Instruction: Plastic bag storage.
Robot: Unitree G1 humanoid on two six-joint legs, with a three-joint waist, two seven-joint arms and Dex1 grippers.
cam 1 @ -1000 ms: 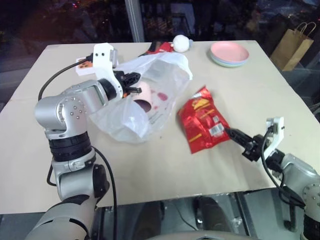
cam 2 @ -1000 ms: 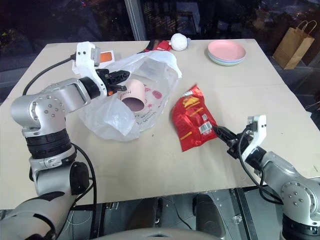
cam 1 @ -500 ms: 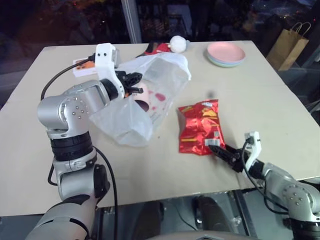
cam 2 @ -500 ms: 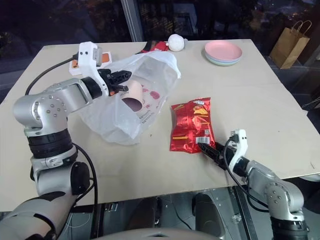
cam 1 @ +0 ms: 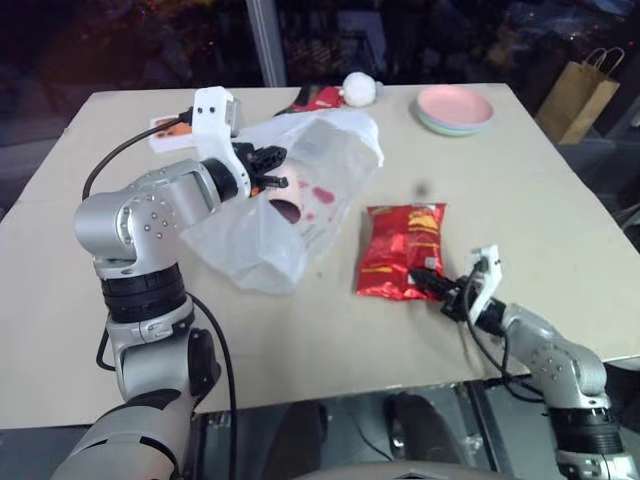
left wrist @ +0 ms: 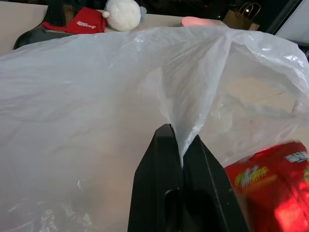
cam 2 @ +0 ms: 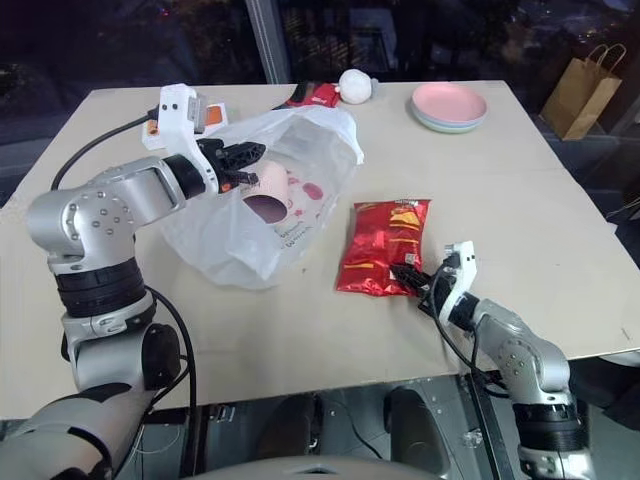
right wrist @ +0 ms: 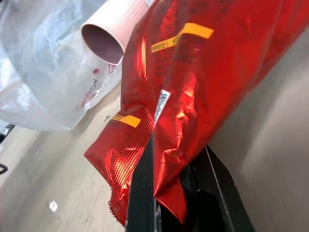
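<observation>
left pincer (cam 1: 268,167) is clamped on the rim of the plastic bag (cam 1: 290,205), holding its mouth up off the desk (cam 1: 520,170) mid-surface. right pincer (cam 1: 425,284) is pinched on the red snack packet's (cam 1: 401,250) corner mid-desk, right beside the bag.

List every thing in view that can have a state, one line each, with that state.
plastic bag: mouth held up and open, body slumped on the table.
left pincer: shut on the plastic bag's rim.
pink cup: lying on its side inside the plastic bag.
red snack packet: flat on the table, pinched at its near edge.
right pincer: shut on the red snack packet.
plates: stacked, nothing on them.
brown paper bag: standing upright beyond the table.
</observation>
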